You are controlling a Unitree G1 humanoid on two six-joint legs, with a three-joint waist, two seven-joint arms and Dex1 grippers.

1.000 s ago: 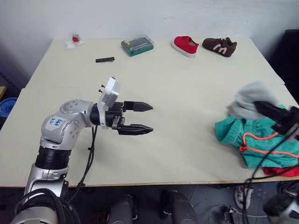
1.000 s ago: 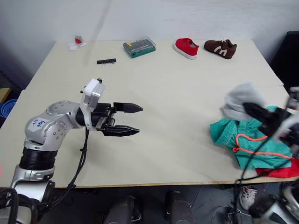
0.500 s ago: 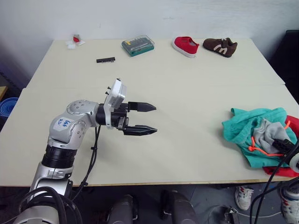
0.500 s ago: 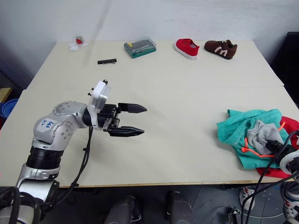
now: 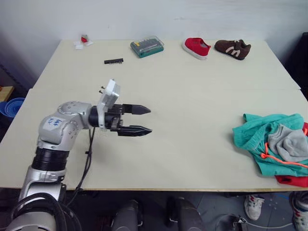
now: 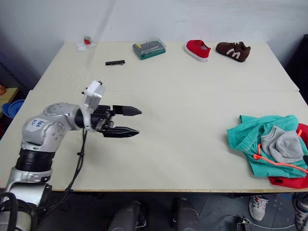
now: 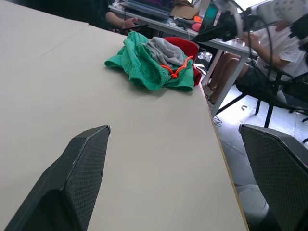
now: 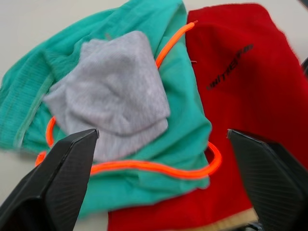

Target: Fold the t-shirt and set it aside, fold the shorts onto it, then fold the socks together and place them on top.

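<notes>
The clothes are lying heaped at the desk's (image 5: 192, 86) right front corner: socks (image 5: 288, 144) on the shorts (image 5: 255, 139), t-shirt (image 8: 240, 96) underneath. The right end effector (image 8: 163, 183) is hanging to the right of them, fingers spread wide, seemingly empty. The left end effector (image 5: 137, 119), also spread, is pointing at the heap from well apart, so the right arm is nearer

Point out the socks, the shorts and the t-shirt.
socks (image 8: 113, 91): right wrist view, middle of the grey fabric.
shorts (image 6: 240, 137): right eye view, bare teal waistband side.
t-shirt (image 8: 236, 72): right wrist view, red cloth near the dark print.
</notes>
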